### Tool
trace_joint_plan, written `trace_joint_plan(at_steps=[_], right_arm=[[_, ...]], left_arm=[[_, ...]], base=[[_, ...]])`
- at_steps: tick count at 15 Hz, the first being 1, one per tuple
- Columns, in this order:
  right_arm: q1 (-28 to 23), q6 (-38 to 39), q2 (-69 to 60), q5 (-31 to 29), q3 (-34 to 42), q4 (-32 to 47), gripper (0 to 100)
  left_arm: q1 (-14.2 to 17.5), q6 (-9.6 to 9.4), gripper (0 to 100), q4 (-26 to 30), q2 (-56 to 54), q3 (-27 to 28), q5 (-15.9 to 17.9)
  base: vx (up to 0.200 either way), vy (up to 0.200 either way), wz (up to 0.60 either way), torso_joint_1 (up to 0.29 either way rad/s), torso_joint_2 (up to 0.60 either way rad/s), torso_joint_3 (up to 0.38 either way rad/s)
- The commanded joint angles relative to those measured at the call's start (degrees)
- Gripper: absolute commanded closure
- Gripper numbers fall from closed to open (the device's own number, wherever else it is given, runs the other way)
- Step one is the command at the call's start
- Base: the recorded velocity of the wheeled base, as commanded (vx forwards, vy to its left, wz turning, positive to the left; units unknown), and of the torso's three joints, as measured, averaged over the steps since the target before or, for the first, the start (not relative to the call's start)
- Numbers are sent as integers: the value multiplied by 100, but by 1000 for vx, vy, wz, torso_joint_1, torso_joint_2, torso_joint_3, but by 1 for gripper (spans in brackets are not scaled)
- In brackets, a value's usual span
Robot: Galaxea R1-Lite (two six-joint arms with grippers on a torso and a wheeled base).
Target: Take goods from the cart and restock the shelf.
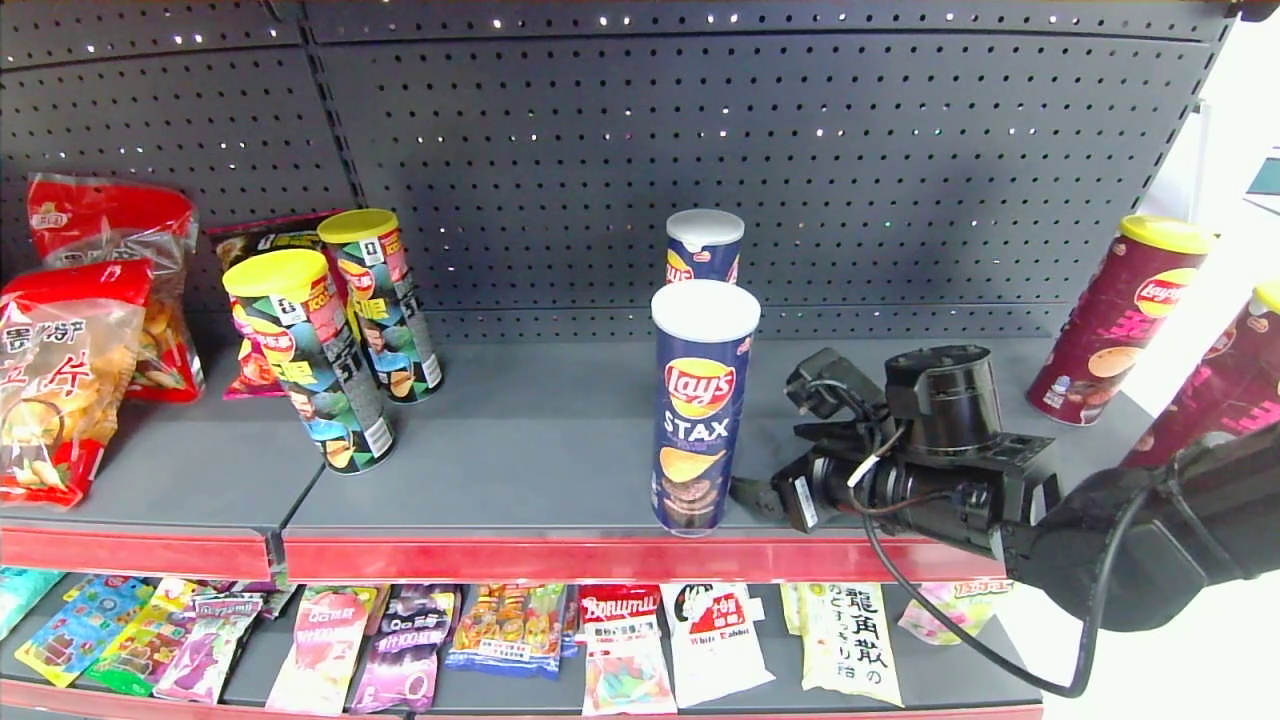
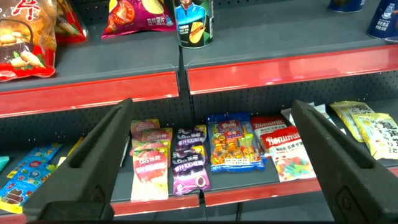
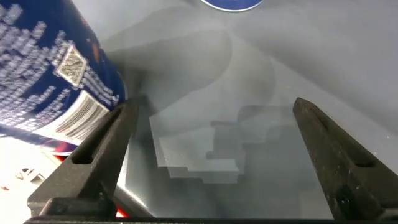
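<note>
A blue chips can [image 1: 703, 400] with a white lid stands upright at the front edge of the grey shelf [image 1: 540, 440]. A second blue can [image 1: 704, 247] stands behind it near the back panel. My right gripper [image 1: 765, 470] is open just right of the front can, low over the shelf. In the right wrist view the front can [image 3: 50, 68] lies outside the gripper [image 3: 211, 118], against one finger [image 3: 106, 155], and only bare shelf is between the fingers. My left gripper [image 2: 211, 106] is open and holds nothing, in front of the lower shelf.
Two yellow-lidded cans [image 1: 310, 360] stand left of centre, beside red snack bags [image 1: 60, 380] at far left. Maroon cans [image 1: 1120, 320] stand at the shelf's right end. Candy bags [image 1: 620, 640] lie on the lower shelf [image 2: 249, 186]. The shelf lip [image 1: 600, 555] is red.
</note>
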State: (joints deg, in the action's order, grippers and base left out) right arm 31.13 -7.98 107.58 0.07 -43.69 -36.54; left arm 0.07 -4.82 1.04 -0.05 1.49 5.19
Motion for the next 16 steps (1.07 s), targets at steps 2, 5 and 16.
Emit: trace_joint_plan(at_steps=[2, 5, 16], right_arm=[[-29, -1, -62, 1, 71, -3, 0], [-20, 7, -343, 1, 282, -3, 0], [-81, -274, -4720, -772, 2049, 894, 0]], left_arm=[[1, -2, 0, -7, 5, 1, -1], [1, -11, 0, 2, 5, 1, -1], [1, -37, 0, 11, 5, 9, 61]], base=[[0, 0, 0, 0, 0, 0], [0, 0, 0, 0, 0, 0], [0, 0, 0, 0, 0, 0]])
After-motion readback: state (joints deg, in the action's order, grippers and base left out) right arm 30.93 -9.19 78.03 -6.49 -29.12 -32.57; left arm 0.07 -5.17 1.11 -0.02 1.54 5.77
